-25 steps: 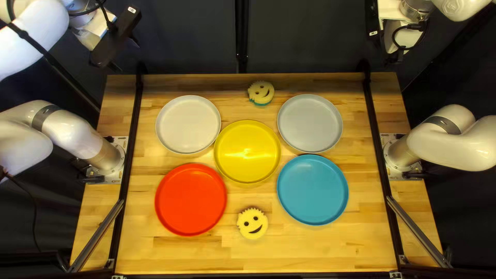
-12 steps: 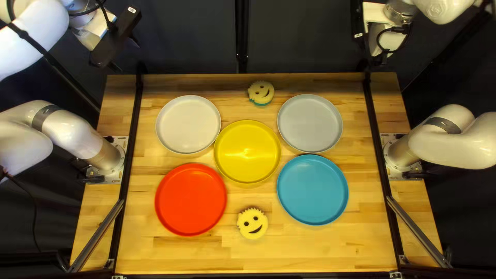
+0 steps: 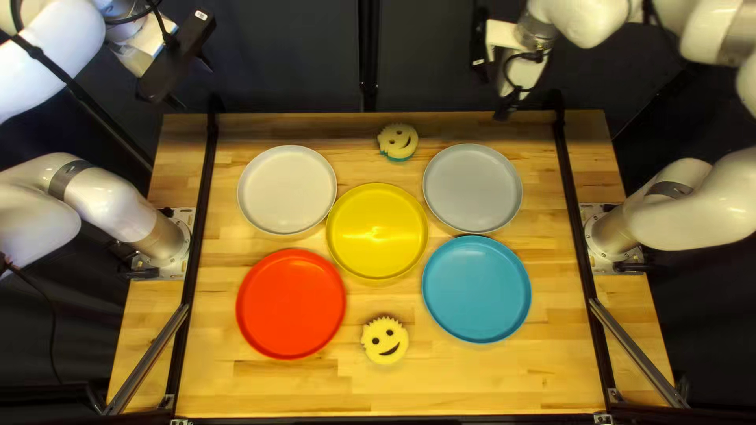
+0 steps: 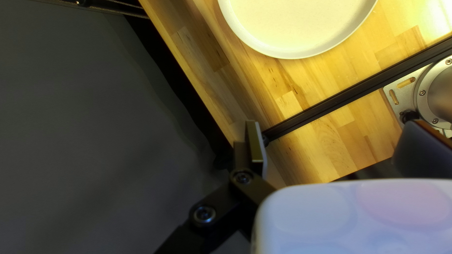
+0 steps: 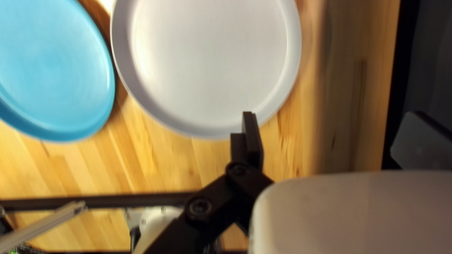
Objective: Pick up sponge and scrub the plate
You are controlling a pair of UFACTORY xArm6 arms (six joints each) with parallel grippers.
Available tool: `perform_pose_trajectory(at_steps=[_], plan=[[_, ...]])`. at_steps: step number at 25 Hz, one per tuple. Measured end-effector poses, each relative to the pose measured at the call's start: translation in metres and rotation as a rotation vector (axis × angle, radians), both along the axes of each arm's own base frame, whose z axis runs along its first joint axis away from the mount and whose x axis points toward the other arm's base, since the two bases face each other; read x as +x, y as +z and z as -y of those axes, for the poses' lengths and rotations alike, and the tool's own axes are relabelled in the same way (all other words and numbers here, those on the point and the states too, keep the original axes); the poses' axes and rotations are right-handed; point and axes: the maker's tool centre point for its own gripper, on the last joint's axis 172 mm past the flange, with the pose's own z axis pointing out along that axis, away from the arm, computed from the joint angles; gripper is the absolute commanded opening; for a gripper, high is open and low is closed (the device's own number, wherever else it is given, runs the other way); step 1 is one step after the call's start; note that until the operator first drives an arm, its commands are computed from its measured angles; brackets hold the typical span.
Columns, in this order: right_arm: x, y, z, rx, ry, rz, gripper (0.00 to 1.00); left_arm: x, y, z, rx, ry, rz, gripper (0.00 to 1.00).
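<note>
A wooden surface (image 3: pixel 276 393) fills the middle of the top left view, a dark curtain (image 3: pixel 299 55) hanging behind its far edge. My left arm (image 3: pixel 102 201) and right arm (image 3: pixel 693 216) stand at its left and right edges, both with their upper parts raised high toward the far side. Five round plates lie upright on the wood, grouped close together: the red plate (image 3: pixel 291 304) at the near left and the blue plate (image 3: pixel 476 289) at the near right, then the yellow plate (image 3: pixel 377 231) in the center, with the white plate (image 3: pixel 287 190) and the gray plate (image 3: pixel 472 188) on either side of it toward the far edge. My left hand (image 3: pixel 194 86) is up by the far left corner, its two fingers spread with nothing between them; its wrist view has the white plate ahead and part of the left arm's base off to one side. My right hand (image 3: pixel 504 110) is raised at the far edge, beyond the gray plate, and its fingers are also spread and hold nothing; in its wrist view the gray plate lies ahead, with the blue plate next to it. Smallest are two yellow smiling sponges, both on the surface and untouched by either hand: the far sponge (image 3: pixel 398 142) lies between the white and gray plates, teal showing along its lower edge, and the near sponge (image 3: pixel 385 341) lies between the red and blue plates, toward the near edge.
</note>
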Motion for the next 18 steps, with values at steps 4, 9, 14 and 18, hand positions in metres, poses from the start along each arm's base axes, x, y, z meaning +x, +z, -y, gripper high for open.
perform_pose_trajectory(at_steps=[4, 9, 14, 18], plan=[[0.0, 0.0, 0.0, -0.001, 0.001, 0.0, 1.0, 0.0, 0.0, 0.0, 0.0, 0.0, 0.0, 1.0], [-0.008, -0.003, 0.007, -0.006, -0.021, 0.002, 1.0, 0.0, 0.0, 0.0, 0.0, 0.0, 0.0, 1.0], [0.008, -0.016, 0.021, -0.006, -0.033, 0.01, 1.0, 0.0, 0.0, 0.0, 0.0, 0.0, 0.0, 1.0], [0.039, -0.028, 0.03, -0.003, -0.011, 0.025, 1.0, 0.0, 0.0, 0.0, 0.0, 0.0, 0.0, 1.0]])
